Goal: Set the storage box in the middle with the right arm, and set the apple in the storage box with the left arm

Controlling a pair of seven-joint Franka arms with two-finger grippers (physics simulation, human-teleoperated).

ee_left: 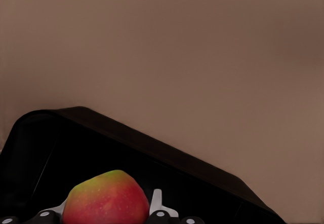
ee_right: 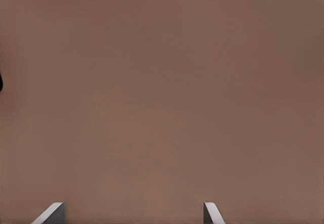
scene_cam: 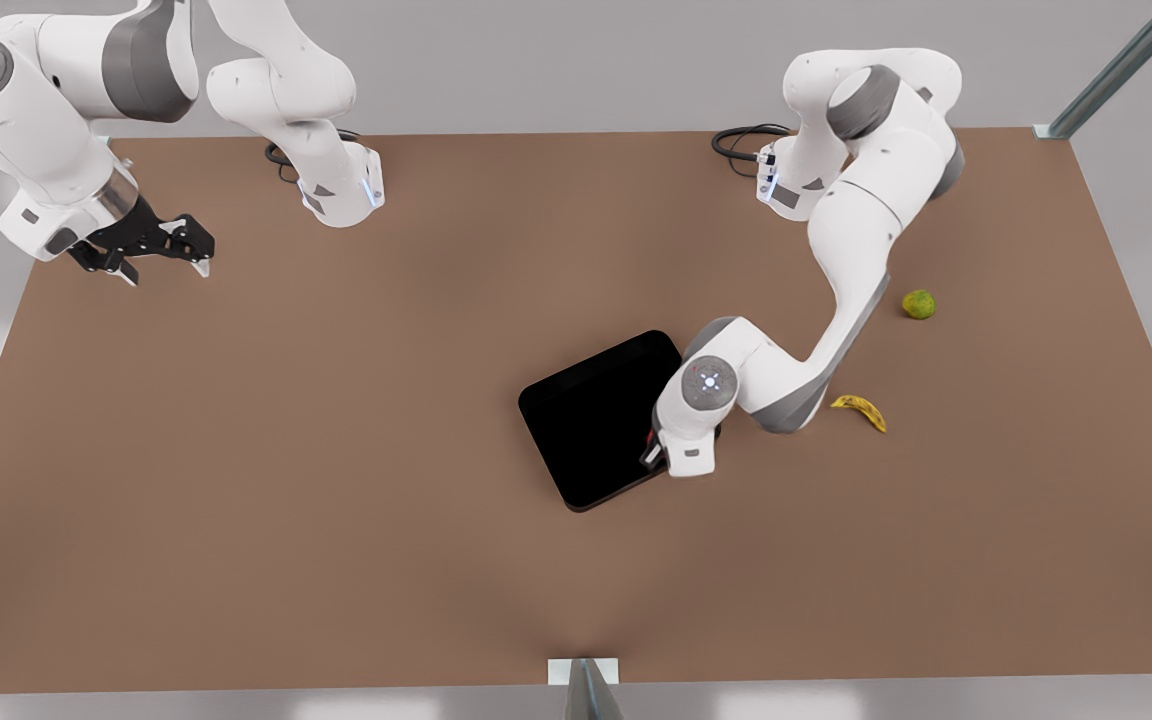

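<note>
Apple [ee_left: 106,198] sits clamped between the left gripper's [ee_left: 107,213] fingers, over the storage box [scene_cam: 596,420] at table [scene_cam: 336,450] centre. Banana [scene_cam: 860,409] and green fruit [scene_cam: 918,304] lie beyond that arm. Right gripper [scene_cam: 161,250] hangs spread wide, well apart.

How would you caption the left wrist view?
Left gripper holding the apple low over the black storage box.

both arms are glossy white with grey joint bands and a round grey cap bearing a small lit dot. a black cable coils at each base. the right pincer [scene_cam: 158,250] is black with pale fingertips; the left pincer [ee_left: 106,215] has black knuckles and pale fingers [ee_left: 156,201].
</note>
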